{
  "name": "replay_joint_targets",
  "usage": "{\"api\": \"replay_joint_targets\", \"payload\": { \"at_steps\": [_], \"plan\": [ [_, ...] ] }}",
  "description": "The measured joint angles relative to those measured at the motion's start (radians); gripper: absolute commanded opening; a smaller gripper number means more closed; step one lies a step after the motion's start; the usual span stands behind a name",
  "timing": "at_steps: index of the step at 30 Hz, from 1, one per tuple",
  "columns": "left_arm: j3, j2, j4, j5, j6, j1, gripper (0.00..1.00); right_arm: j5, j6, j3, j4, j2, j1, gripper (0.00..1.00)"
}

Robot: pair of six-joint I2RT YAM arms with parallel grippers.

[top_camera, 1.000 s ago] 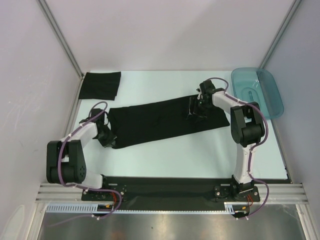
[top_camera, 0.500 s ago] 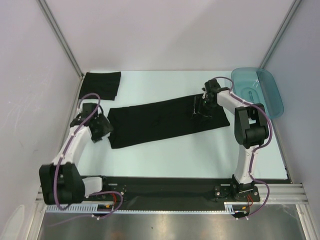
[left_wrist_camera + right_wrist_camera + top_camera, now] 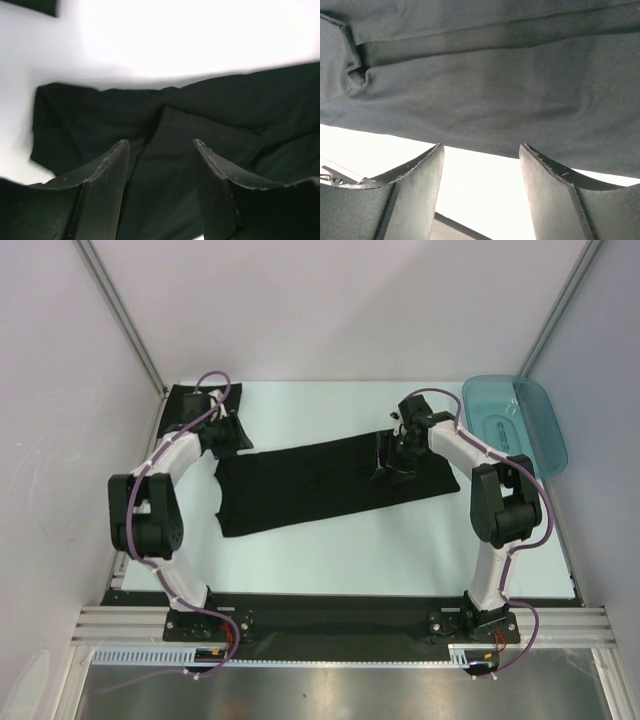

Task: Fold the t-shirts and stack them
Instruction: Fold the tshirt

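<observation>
Top view evenly lit, sharp. Left wrist: table (image 3: 200, 35) blown out beyond the jaws, t-shirt (image 3: 225, 125) soft. Right wrist: glare between jaws.

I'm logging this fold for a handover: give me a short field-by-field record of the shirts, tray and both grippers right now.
long t-shirt: black, lying as a strip across the table
folded t-shirt: black, far left corner
tray: teal, far right
left gripper: open, holding nothing, over the strip's left end
right gripper: open, holding nothing, at the strip's right part
</observation>
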Motion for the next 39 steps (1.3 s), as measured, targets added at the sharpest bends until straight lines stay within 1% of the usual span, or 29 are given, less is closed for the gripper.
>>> {"api": "replay_joint_targets", "payload": {
  "at_steps": [4,7,14,18,23,26,27,29,30,32,33,34,39],
  "plan": [
    [0.058,0.113,0.000,0.010,0.044,-0.045,0.57,-0.008,0.000,0.000,-0.001,-0.004,0.003,0.67],
    [0.074,0.152,0.002,0.011,0.068,-0.071,0.56,-0.009,0.000,-0.002,0.000,-0.006,0.002,0.67],
    [0.103,0.193,0.003,-0.008,0.076,-0.083,0.53,-0.015,0.000,-0.027,0.001,-0.022,-0.010,0.68],
    [0.103,0.208,0.003,-0.016,0.075,-0.084,0.47,-0.023,0.001,-0.039,0.002,-0.023,-0.020,0.68],
    [0.103,0.223,0.003,-0.015,0.067,-0.093,0.45,-0.031,0.008,-0.042,0.006,-0.023,-0.024,0.68],
    [0.103,0.224,0.004,-0.014,0.062,-0.100,0.41,-0.035,0.011,-0.042,0.007,-0.023,-0.024,0.67],
    [0.103,0.225,0.004,-0.013,0.060,-0.102,0.36,-0.037,0.011,-0.042,0.008,-0.023,-0.024,0.68],
    [0.105,0.235,0.005,-0.010,0.058,-0.105,0.32,-0.037,0.011,-0.042,0.008,-0.023,-0.024,0.68],
    [0.105,0.238,0.005,-0.009,0.057,-0.106,0.24,-0.037,0.011,-0.042,0.008,-0.023,-0.024,0.68],
    [0.106,0.245,0.003,-0.008,0.058,-0.109,0.15,-0.037,0.011,-0.042,0.008,-0.023,-0.024,0.68],
    [0.108,0.247,0.002,-0.008,0.057,-0.111,0.05,-0.037,0.011,-0.042,0.008,-0.023,-0.024,0.67],
    [0.111,0.248,0.000,-0.009,0.057,-0.114,0.00,-0.038,0.011,-0.042,0.008,-0.023,-0.024,0.67],
    [0.137,0.246,-0.007,-0.023,0.067,-0.141,0.00,-0.038,0.011,-0.042,0.008,-0.023,-0.024,0.67]
  ]
}}
